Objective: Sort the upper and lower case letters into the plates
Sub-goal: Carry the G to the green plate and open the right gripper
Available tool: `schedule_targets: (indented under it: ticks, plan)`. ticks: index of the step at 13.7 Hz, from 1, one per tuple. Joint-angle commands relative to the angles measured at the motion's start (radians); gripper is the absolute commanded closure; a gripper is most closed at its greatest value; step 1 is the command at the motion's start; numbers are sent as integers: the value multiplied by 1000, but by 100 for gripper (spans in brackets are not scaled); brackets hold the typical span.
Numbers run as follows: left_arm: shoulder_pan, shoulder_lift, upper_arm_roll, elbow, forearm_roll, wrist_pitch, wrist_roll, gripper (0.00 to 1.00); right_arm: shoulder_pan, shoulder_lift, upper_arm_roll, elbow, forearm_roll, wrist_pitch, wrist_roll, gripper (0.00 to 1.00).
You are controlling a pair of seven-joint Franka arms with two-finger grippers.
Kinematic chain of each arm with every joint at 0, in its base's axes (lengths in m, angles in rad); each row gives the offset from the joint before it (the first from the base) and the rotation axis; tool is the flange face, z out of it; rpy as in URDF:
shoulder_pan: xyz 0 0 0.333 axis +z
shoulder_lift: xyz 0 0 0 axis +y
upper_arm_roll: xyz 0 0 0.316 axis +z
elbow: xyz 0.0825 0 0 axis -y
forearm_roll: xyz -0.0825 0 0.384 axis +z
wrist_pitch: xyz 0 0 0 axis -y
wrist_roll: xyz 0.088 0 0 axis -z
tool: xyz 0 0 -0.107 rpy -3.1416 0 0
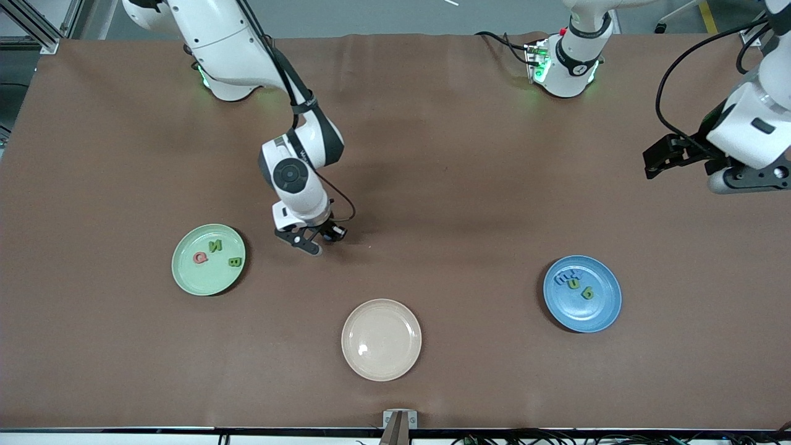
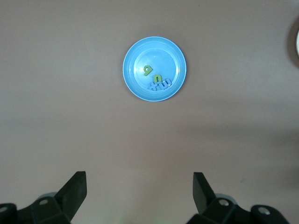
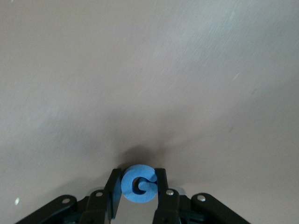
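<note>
Nearest the camera edge of the table (image 1: 432, 154), about midway along it, sat the cream-beige plate (image 1: 381, 339), holding nothing. Farther in, toward the left arm's end, lay the blue plate (image 1: 582, 293) with small letters grouped in it: several blue ones (image 1: 565, 277) and two green ones (image 1: 581, 288), whose exact characters could not be read with confidence. Toward the right arm's end, the mint green plate (image 1: 208, 259) carried a red Q (image 1: 200, 257), a green N (image 1: 215, 245) and a green B (image 1: 234, 261).

Between the green plate and the table's middle, the right gripper (image 3: 138, 185) was down at the table surface, its fingers (image 3: 113, 190) clenched on a blue letter G (image 3: 138, 183).

The left gripper (image 2: 139, 190) waited high over the table edge at the left arm's end, jaws released and spread wide, with the blue plate in its wrist view.
</note>
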Motion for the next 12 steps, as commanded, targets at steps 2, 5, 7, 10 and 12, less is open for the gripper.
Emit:
schedule_targets:
  ticks: [2,5,7,10,12]
  plan:
    - [-33,-128,67,-166,-55,103,27,0,-176,-105,9,1,1,-172,-264,100]
    - [-52,-139,70,-177,-57,111,29,0,-298,-108,-26,2,0,-188,-534,100]
    - [-64,-145,99,-177,-60,104,38,0,-357,-102,-48,4,0,-187,-671,100]
    - [-64,-154,123,-174,-110,75,79,0,-451,-81,-56,8,-17,-145,-812,100]
    - [-55,-157,123,-168,-111,67,107,0,-479,-47,-54,10,-17,-108,-845,100]
